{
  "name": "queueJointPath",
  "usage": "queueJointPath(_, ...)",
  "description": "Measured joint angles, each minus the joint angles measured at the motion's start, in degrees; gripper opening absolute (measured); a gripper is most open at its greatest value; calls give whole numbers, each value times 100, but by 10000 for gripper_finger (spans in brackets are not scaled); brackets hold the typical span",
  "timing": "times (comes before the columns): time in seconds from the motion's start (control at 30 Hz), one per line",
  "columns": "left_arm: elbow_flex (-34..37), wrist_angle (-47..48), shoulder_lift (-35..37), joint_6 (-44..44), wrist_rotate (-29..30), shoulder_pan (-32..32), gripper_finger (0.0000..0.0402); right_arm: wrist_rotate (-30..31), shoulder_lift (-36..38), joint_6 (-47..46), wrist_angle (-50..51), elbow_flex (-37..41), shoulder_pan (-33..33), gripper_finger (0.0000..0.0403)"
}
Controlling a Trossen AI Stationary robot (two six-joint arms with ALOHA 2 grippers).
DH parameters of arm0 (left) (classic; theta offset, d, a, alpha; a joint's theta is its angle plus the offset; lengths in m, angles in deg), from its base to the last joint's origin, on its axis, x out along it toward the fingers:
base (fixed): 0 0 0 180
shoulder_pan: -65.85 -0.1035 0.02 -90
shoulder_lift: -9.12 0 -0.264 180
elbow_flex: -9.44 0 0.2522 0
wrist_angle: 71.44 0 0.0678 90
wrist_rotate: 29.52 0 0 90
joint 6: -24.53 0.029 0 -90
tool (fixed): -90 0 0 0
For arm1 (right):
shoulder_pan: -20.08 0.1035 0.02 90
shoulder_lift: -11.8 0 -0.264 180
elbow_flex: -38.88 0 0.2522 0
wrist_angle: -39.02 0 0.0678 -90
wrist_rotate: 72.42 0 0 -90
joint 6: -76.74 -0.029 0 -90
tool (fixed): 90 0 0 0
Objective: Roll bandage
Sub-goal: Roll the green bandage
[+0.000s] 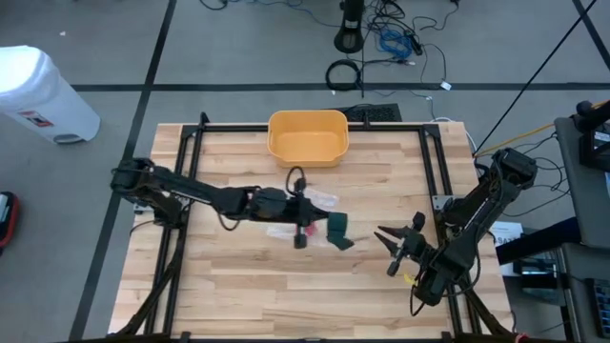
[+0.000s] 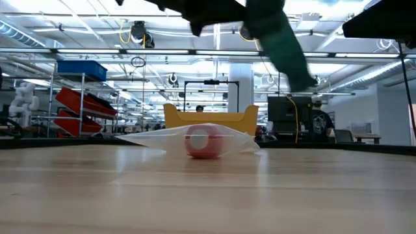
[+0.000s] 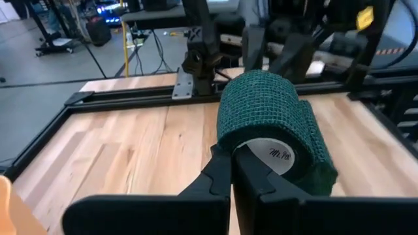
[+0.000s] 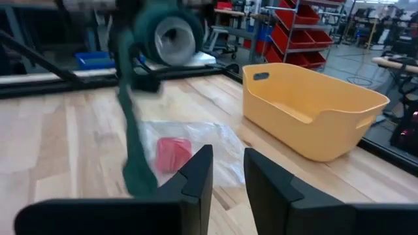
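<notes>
A yellow plastic bin point(image 1: 308, 136) sits at the middle of the worktop's point(image 1: 248, 286) far edge, and nearer the centre lies a clear plastic bag point(image 2: 195, 138) with a red roll point(image 2: 202, 142) inside it, directly beneath the work and between the two arms. The left gripper point(image 1: 307, 229) reaches from the left edge to the worktop's centre and is clenched on the rim of a dark green bandage roll point(image 3: 264, 124), held above the wood rather than resting on it. The bandage is a crinkled, mesh-textured elastic wrap on a white cardboard core, and a loose tail point(image 2: 286, 49) hangs from it. The right gripper point(image 1: 398, 250) waits near the right edge, just beside the bandage but apart from it, its fingers point(image 4: 196, 171) parted and holding nothing. The left wrist view alone shows printing on the core; the right wrist view shows the hollow of the roll, the dangling tail point(image 4: 134, 150) and the bagged red roll point(image 4: 173, 153) behind it; the low view shows the bag lying flat with the bin behind.
</notes>
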Motion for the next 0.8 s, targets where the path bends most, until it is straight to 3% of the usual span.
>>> queueJointPath(0.23,666,-7,735,-188,-11,42,0,-452,0,1402,-1040,2,-188,73)
queueJointPath(0.5,1434,-41,1400,-463,96,240,0,-2090,0,4702,-3486,2,-1082,73)
queueJointPath(0.7,1893,-310,1849,-470,429,514,0,-3494,0,6045,-4782,83,-2022,73)
queueJointPath(0.8,2035,-301,2048,-469,535,599,0,-4421,-2,6500,-5981,359,-2532,73)
